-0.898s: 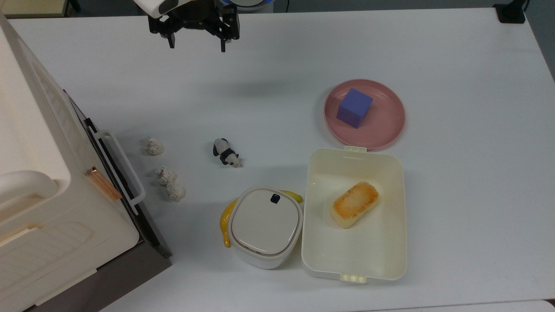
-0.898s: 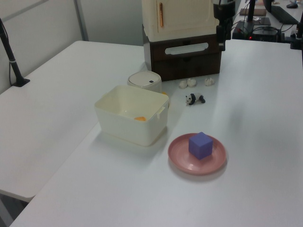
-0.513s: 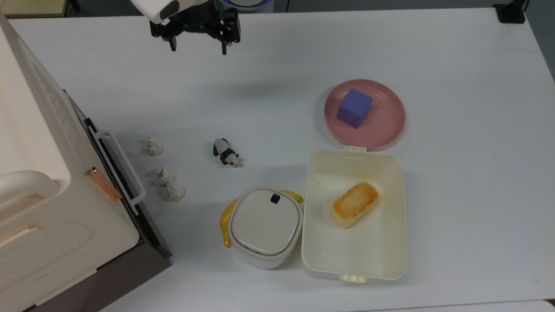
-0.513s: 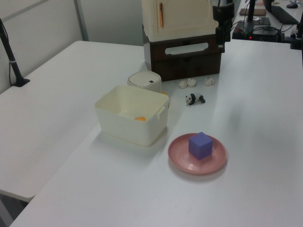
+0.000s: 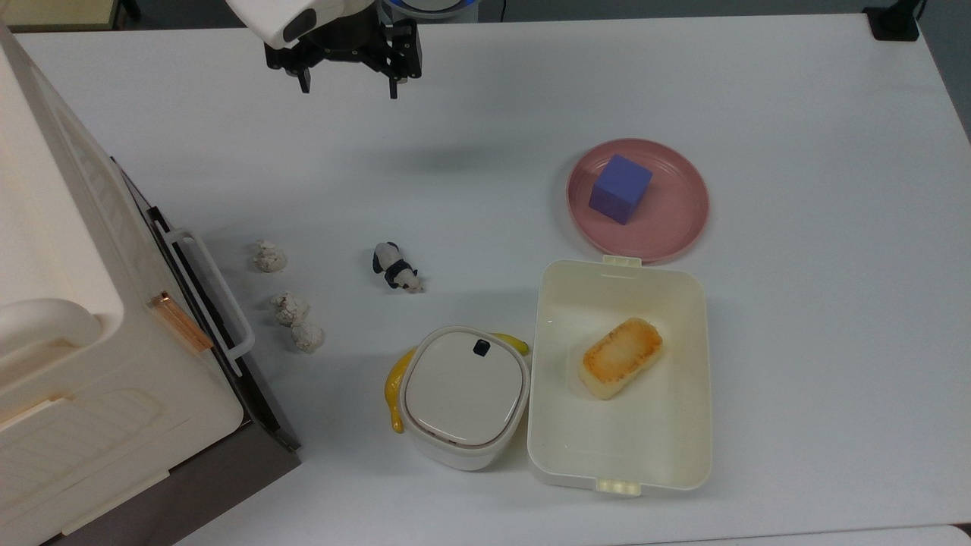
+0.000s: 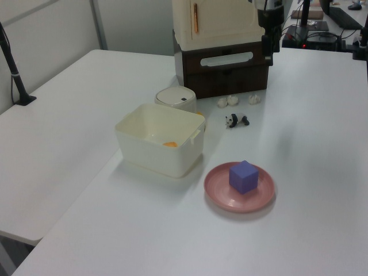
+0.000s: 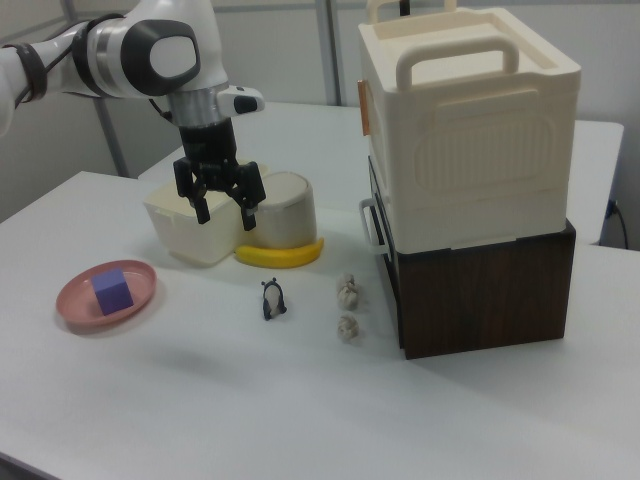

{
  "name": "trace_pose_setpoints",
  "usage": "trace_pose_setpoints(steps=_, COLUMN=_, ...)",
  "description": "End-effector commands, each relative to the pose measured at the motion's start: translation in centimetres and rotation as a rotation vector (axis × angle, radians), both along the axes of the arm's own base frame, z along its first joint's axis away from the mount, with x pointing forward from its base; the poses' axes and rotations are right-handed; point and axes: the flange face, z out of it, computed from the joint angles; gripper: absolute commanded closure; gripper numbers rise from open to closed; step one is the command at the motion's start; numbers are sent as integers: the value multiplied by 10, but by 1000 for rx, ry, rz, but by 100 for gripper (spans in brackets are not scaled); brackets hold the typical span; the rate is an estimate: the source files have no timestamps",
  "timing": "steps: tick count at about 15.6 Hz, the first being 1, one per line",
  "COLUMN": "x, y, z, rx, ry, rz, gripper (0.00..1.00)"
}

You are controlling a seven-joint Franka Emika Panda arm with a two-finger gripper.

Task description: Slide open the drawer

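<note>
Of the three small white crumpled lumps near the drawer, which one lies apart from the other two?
The white crumpled lump uppermost in the top view; the other two lumps touch each other, lower down.

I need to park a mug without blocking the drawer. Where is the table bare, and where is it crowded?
Bare: the table on the top view's right, beyond the plate and lunchbox. Crowded: in front of the drawer, where three white lumps and the panda lie near its handle. The open gripper hangs over the top view's upper edge.
</note>
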Motion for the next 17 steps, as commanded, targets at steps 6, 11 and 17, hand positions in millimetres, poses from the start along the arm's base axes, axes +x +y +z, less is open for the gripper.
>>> trace_pose_setpoints(steps=6, x=19, y=-6, z=0, rx=3, ry=-109, rz=157, gripper=1)
trace_pose_setpoints(steps=11, x=51, y=-22, z=-20, rx=-40, ry=-218, rz=306, gripper=7)
trace_pose_setpoints(steps=17, x=86, y=-43, z=-53, rx=-166, ry=-343, rz=336, gripper=14)
